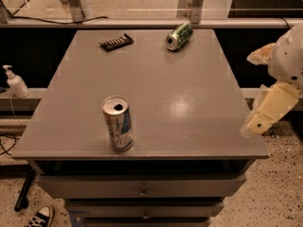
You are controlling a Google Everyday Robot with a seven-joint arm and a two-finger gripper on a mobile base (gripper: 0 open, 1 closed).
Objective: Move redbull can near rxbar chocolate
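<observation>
Grey table (189, 103) fills centre of view, seen from front and above.

Redbull can (117, 123): upright, near front edge, left of centre. Silver top w/ open pull-tab hole facing up. Nothing touching it.

Rxbar chocolate (116, 42): flat on tabletop, far back, left of centre, dark wrapper, lying at slight angle. Well apart from redbull can, approx. whole depth of table between them.

Green can (179, 36): on its side at back edge, right of bar, open end toward cam. Clear gap btwn it and bar.

Gripper (265, 112): at right edge of view, at table's right side, beside front-right corner. Pale yellowish part angled down-left toward that corner, white arm housing (289, 60) above it. Fingertip over tabletop's right edge, not touching any item. Well apart from redbull can. Open-or-closed state: not readable from this angle. Holding nothing visible.

Below tabletop: drawers (142, 186) w/ small knobs. Left of table: white pump bottle (15, 82) on a low ledge. Bottom left: sneaker (40, 216) on speckled floor.
</observation>
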